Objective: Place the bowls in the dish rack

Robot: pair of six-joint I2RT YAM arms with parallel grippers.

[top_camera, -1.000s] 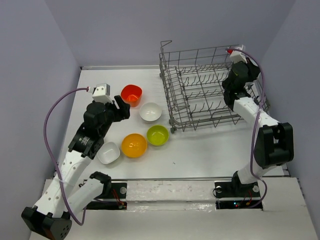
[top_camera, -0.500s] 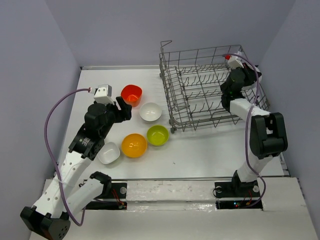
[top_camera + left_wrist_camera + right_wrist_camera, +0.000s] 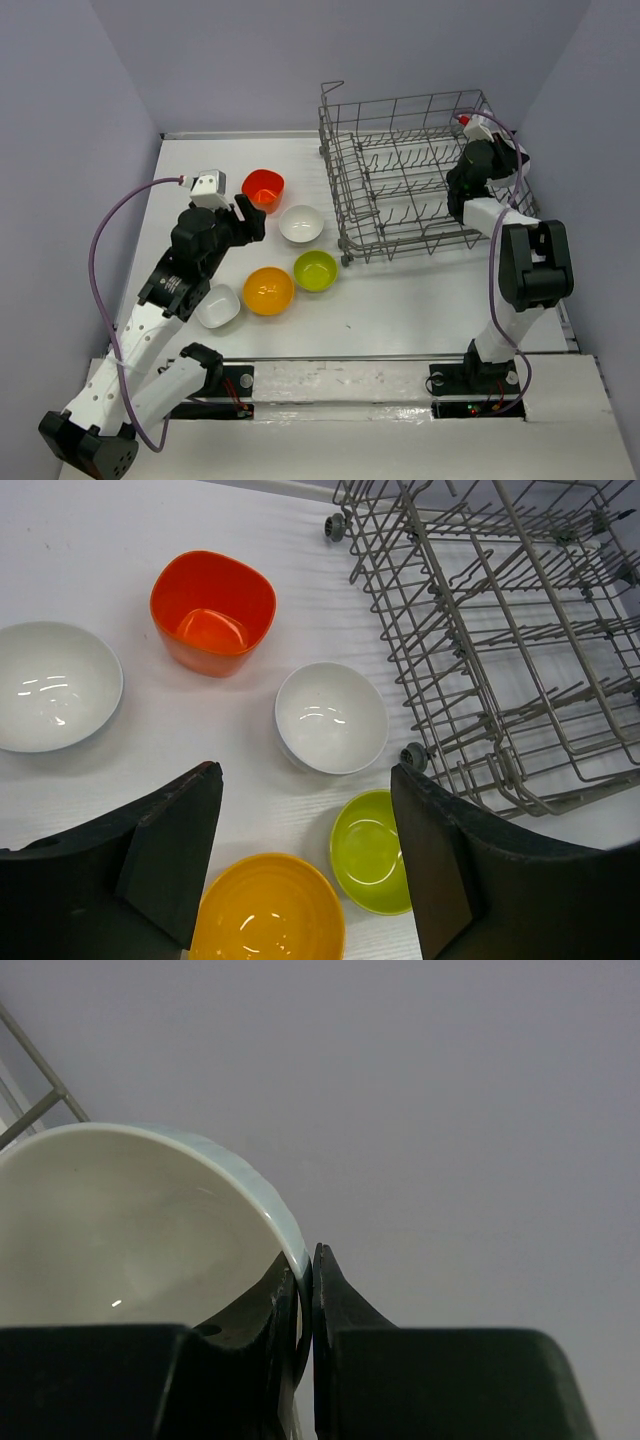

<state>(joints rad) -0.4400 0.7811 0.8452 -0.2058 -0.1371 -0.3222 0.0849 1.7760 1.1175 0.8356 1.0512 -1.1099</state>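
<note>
The right end effector (image 3: pixel 305 1300) is pinched shut on the rim of a white bowl (image 3: pixel 130 1230), at the far right corner of the dish rack (image 3: pixel 400 170). The left end effector (image 3: pixel 305 772) is wide open and holds nothing. It hangs left of the rack over the bench (image 3: pixel 400 300), where a red-orange bowl (image 3: pixel 263 188), a lime green bowl (image 3: pixel 315 270), an orange-yellow bowl (image 3: pixel 268 290) and three more white ones stand.

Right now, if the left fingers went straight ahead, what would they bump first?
Probably the middle white bowl, which sits centred between the open left fingers; depth is unclear, so they might touch the table just before it.
</note>
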